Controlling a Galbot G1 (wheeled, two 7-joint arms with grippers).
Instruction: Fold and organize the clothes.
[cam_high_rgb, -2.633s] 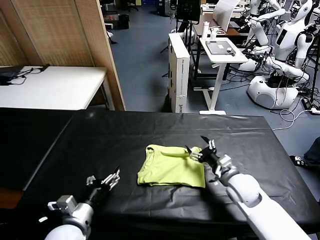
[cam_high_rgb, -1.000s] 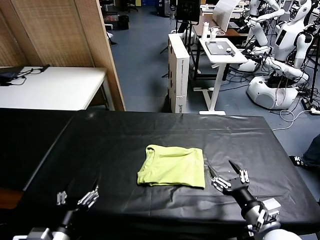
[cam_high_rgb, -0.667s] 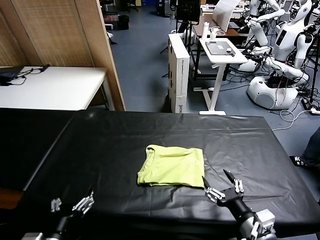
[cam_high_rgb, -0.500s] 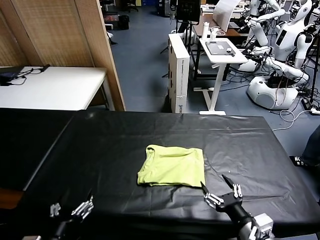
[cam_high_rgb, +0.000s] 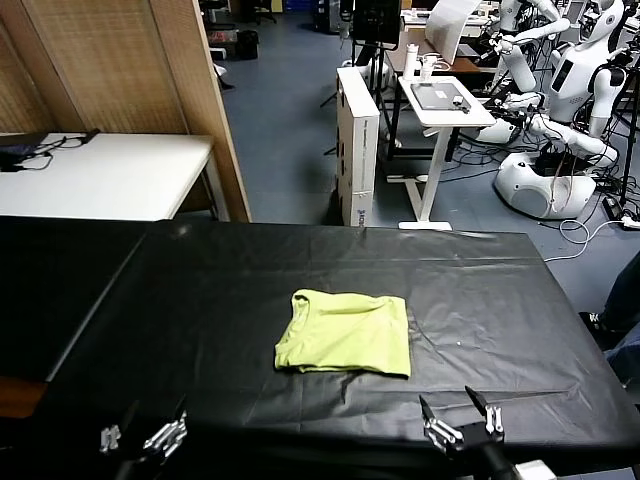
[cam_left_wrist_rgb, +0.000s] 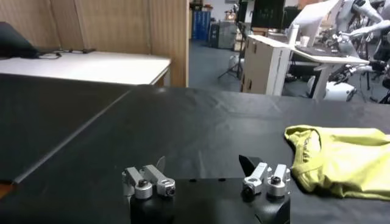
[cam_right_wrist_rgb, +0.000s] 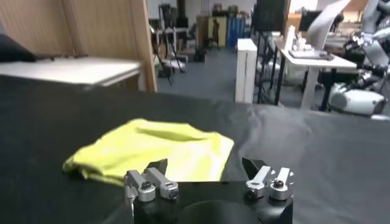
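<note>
black table (cam_high_rgb: 250, 290), folded lime t-shirt (cam_high_rgb: 345, 333) centred

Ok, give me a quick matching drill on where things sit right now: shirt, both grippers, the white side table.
Things:
1. T-shirt
2. left gripper
3. right gripper
4. white table

Places or states:
A. open, at the near edge, robot's right
B. beyond the black table, robot's left
C. folded, mid-table
D. open, at the near edge, robot's left

Pairs: 1-C, 2-D, 3-A, 4-B
</note>
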